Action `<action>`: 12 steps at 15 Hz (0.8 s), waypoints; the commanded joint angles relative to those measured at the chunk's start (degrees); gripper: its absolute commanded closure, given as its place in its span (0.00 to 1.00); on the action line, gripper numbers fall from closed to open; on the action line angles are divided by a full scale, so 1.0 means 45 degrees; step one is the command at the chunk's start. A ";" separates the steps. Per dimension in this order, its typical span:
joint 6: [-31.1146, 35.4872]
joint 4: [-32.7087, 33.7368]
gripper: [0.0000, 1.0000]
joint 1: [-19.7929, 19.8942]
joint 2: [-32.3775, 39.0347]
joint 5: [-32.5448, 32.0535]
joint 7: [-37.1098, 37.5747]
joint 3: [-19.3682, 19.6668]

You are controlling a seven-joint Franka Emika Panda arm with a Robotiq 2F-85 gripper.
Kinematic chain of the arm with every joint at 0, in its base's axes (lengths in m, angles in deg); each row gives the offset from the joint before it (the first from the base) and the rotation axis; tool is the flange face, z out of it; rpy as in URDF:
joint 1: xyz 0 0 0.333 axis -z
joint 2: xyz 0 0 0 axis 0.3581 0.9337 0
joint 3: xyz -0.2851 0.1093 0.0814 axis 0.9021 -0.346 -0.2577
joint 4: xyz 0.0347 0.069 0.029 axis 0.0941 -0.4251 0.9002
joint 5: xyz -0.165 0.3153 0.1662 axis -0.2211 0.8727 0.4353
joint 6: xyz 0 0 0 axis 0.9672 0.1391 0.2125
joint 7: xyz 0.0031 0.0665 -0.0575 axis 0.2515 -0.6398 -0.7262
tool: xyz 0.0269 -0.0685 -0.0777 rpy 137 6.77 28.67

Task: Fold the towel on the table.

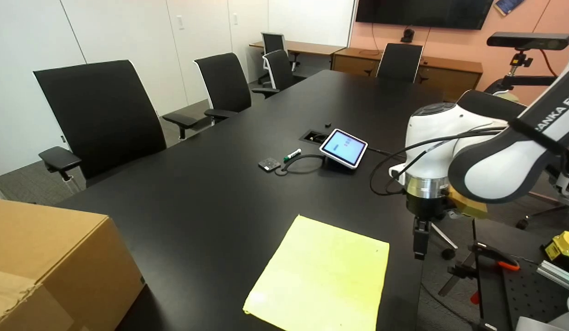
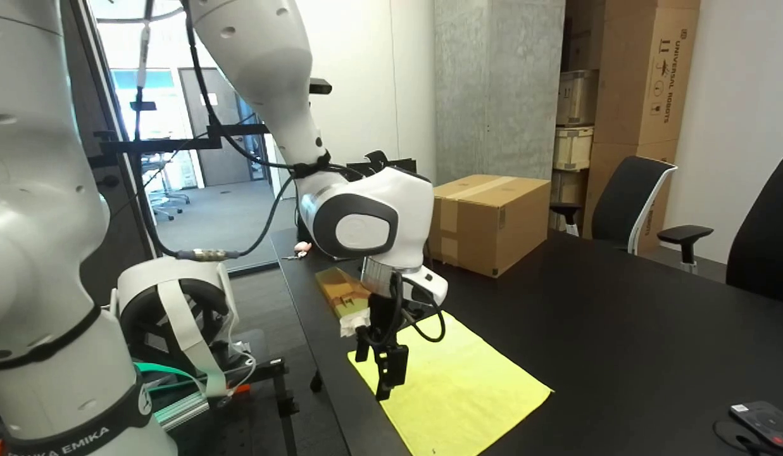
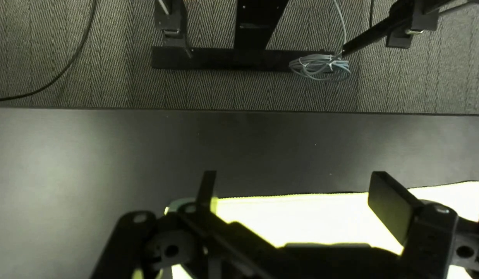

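Observation:
The pale yellow-green towel [image 1: 325, 276] lies flat and spread out on the long black table [image 1: 197, 220]. It also shows in an exterior view [image 2: 473, 392], where the arm hides part of it. In the wrist view the towel [image 3: 301, 221] looks very bright, and its edge runs across between the fingers. My gripper [image 3: 293, 178] is open and points down, with nothing between its fingers. In an exterior view the gripper [image 2: 373, 373] is above the towel's edge on the robot's side. In an exterior view the gripper [image 1: 420, 255] appears beside the towel, near the table's edge.
A brown cardboard box [image 1: 77, 266] stands on the table, also seen in an exterior view [image 2: 492, 221]. A tablet on a stand [image 1: 344, 148], a green marker [image 1: 292, 155] and a small dark square [image 1: 269, 164] lie farther along. A tool cart [image 1: 523, 285] stands beside the table.

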 commanded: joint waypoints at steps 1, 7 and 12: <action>0.0866 0.1287 0.00 0.0212 0.1972 -0.0127 -0.0608 -0.0044; 0.2609 0.2172 0.00 0.0518 0.3986 0.0134 -0.0479 -0.0151; 0.3917 0.2821 0.00 0.0861 0.5507 0.0160 -0.0431 -0.0228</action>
